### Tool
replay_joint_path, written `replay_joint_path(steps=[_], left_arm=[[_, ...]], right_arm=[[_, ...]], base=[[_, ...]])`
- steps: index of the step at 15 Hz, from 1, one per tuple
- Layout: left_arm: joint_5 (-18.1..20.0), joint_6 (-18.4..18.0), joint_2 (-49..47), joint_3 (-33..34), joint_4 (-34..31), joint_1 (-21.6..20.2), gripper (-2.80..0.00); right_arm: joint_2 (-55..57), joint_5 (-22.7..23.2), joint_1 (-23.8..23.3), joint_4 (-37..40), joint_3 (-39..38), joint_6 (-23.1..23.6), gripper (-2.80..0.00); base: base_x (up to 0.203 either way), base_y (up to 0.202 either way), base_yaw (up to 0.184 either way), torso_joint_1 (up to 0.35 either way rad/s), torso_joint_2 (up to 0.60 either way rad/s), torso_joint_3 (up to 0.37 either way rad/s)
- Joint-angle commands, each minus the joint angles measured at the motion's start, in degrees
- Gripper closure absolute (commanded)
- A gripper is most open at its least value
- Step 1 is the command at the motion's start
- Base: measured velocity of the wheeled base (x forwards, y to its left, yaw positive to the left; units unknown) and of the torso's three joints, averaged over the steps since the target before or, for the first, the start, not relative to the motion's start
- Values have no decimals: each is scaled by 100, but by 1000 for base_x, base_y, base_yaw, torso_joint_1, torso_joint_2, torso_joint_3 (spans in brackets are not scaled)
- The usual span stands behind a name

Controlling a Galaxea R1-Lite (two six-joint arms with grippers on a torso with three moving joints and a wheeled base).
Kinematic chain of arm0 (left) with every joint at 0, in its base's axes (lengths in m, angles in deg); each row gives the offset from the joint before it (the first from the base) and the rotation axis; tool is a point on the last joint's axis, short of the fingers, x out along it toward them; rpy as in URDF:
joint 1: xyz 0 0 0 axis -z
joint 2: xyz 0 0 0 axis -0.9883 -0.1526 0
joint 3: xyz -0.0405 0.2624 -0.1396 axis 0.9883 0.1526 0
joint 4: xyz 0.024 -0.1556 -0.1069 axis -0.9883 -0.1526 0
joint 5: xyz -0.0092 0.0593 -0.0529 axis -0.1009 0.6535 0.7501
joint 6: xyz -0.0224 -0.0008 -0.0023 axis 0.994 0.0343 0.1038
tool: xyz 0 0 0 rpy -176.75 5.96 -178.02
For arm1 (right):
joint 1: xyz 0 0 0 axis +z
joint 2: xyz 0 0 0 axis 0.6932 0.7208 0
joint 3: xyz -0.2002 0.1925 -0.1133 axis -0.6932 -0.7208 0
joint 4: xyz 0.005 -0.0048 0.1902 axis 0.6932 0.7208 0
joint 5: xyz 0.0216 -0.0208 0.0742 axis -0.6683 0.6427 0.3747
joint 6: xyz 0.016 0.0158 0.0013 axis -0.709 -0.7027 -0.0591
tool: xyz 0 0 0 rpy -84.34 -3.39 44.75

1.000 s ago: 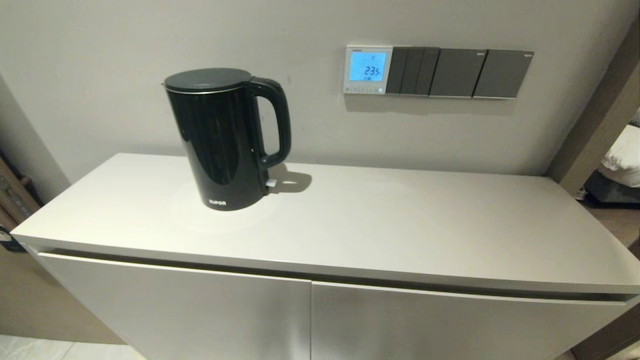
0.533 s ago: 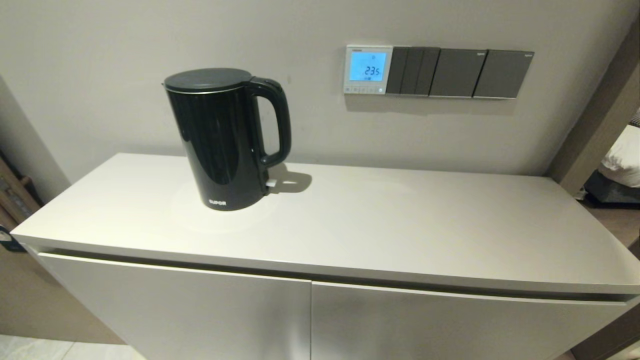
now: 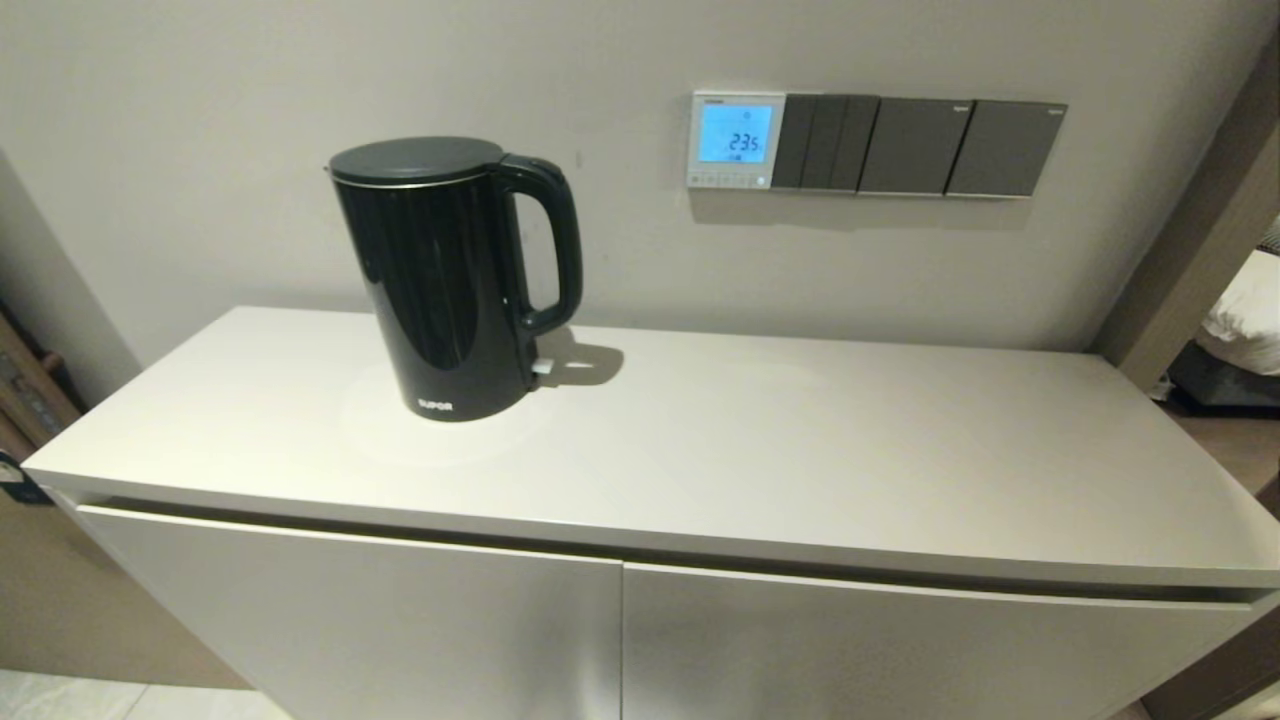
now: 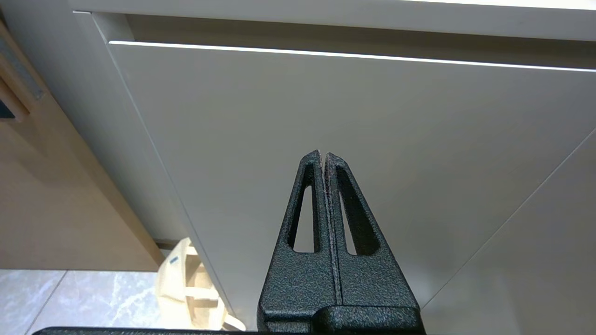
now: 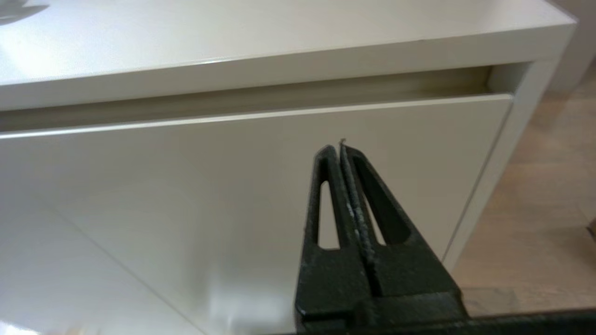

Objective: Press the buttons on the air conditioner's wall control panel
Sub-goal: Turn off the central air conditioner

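The air conditioner's wall control panel (image 3: 735, 140) is a small white square thermostat on the wall above the cabinet; its screen is lit blue and reads 23.5. The buttons (image 3: 733, 181) form a row of tiny pale keys along its bottom edge. Neither arm shows in the head view. My left gripper (image 4: 323, 155) is shut and empty, low down in front of the cabinet's left door. My right gripper (image 5: 339, 148) is shut and empty, low down in front of the right door, below the cabinet top's front edge.
A black electric kettle (image 3: 452, 275) stands on the white cabinet top (image 3: 800, 450), left of the panel. Grey switch plates (image 3: 915, 146) sit on the wall right of the panel. A cream bag (image 4: 186, 284) lies on the floor by the cabinet's left side.
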Motion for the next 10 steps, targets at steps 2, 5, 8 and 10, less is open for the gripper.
replay_joint_path(steps=[2,5,8,10], left_arm=[[-1,-1,2,2,-2,0,0],[-1,-1,2,-3,-2,0,0],[-1,-1,2,2,-2,0,0],[-1,-1,2,2,-2,0,0]], right_arm=[[-157,-11,15,35,-5,-10,0],[-157,-29,13,35,-5,3,0],[-157,-143,15,79,-49,139,0],[-157,-143,17,79,-49,139,0]], base=[[0,0,0,0,0,0],[0,0,0,0,0,0],[0,0,0,0,0,0],[0,0,0,0,0,0]])
